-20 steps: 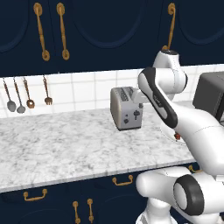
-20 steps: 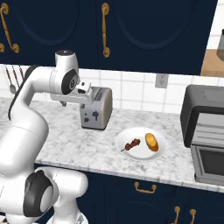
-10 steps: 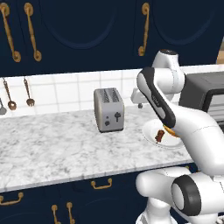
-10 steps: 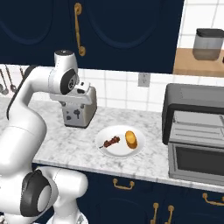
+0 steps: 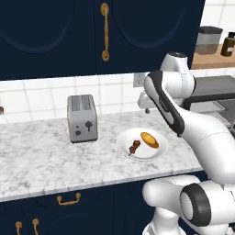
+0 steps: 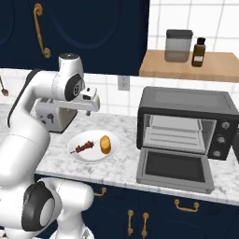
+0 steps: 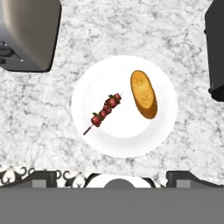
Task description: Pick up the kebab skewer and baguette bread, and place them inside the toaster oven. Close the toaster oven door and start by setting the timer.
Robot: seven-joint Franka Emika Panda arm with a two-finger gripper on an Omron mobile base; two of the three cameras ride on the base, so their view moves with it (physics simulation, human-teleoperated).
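Note:
The kebab skewer (image 7: pixel 105 111) (image 6: pixel 84 147) (image 5: pixel 134 147) and the golden baguette bread (image 7: pixel 144 93) (image 6: pixel 105 144) (image 5: pixel 149 140) lie side by side on a white plate (image 7: pixel 127 146) (image 6: pixel 78 156) (image 5: pixel 151 155). My gripper (image 7: pixel 116 179) (image 6: pixel 88 111) (image 5: pixel 148 109) hangs open well above the plate, holding nothing. The toaster oven (image 6: pixel 186 119) (image 5: pixel 215 89) stands to the right of the plate. The toaster oven door (image 6: pixel 175 168) is dropped open, and its dark edge (image 7: pixel 216 48) shows in the hand view.
A silver two-slot toaster (image 5: pixel 82 118) (image 6: pixel 53 116) (image 7: pixel 26 35) stands left of the plate. A wooden shelf (image 6: pixel 186 65) above the oven carries a jar (image 6: pixel 179 45) and a brown bottle (image 6: pixel 199 51). Dark cabinets hang over the marble counter (image 5: pixel 41 160).
The base has driven to the right, so the whole scene slid left and the toaster oven came fully into view. The arm keeps its pose, now above the plate.

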